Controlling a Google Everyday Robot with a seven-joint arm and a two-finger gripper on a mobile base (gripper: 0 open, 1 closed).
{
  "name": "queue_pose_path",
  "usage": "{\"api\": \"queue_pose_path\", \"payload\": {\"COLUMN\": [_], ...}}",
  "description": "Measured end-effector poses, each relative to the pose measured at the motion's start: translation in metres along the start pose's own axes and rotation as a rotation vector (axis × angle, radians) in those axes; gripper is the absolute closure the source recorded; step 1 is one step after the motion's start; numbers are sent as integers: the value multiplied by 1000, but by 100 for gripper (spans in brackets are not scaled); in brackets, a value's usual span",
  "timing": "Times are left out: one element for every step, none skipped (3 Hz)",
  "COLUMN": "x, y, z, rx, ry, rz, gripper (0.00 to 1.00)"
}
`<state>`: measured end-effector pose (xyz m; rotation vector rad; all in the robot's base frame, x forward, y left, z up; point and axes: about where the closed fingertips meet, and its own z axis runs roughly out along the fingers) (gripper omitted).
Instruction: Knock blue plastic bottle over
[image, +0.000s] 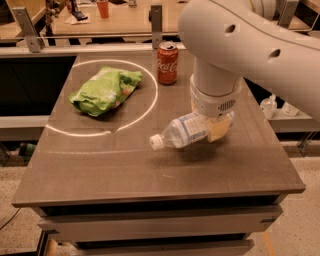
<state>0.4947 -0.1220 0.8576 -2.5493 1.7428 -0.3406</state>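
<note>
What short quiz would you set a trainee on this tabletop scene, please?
1. True or false: the blue plastic bottle stands upright.
2. The gripper, at the bottle's right in the picture, is: A) shut on its cap end; B) shut on its base end; C) open, holding nothing.
3. What lies to the picture's left of the Coca-Cola can?

Key: 1 false, it is tipped nearly flat with its cap toward the picture's left; 2 B; 3 the green snack bag.
</note>
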Motion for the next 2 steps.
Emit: {"api": "queue_pose_path", "payload": {"x": [-2, -10], "y": [2, 3], "z": [12, 11], "rx": [-40, -42], "ry": [-91, -122], "rz": [65, 66], "gripper": [100, 82]}}
